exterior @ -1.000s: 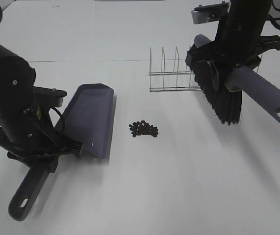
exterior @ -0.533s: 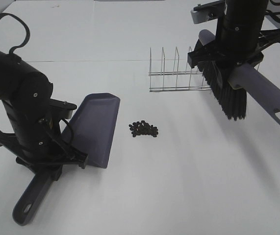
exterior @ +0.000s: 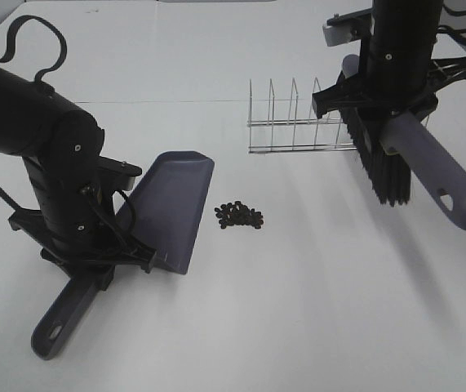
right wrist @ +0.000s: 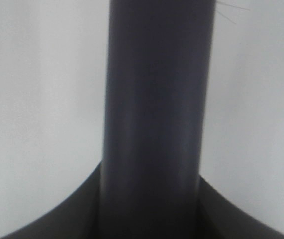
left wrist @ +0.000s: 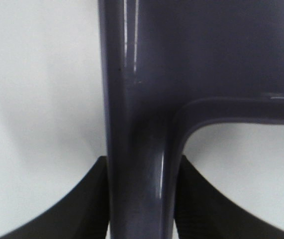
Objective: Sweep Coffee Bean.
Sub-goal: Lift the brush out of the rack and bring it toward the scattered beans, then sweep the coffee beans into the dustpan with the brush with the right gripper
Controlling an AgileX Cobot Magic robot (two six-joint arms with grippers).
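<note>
Sliding the dustpan (exterior: 171,208) closer with my left gripper (left wrist: 142,209), clamped on its handle. Its lip now sits near the coffee bean (exterior: 239,216) pile, at its nine o'clock. My right gripper (right wrist: 151,199), tight on the brush (exterior: 383,171), has turned it, hanging at two o'clock, well apart. Pan's nearly placed, so sweeping looks next.

Dustpan (exterior: 175,208) nearer the coffee bean (exterior: 239,216), brush (exterior: 383,171) slightly farther right and more edge-on.
</note>
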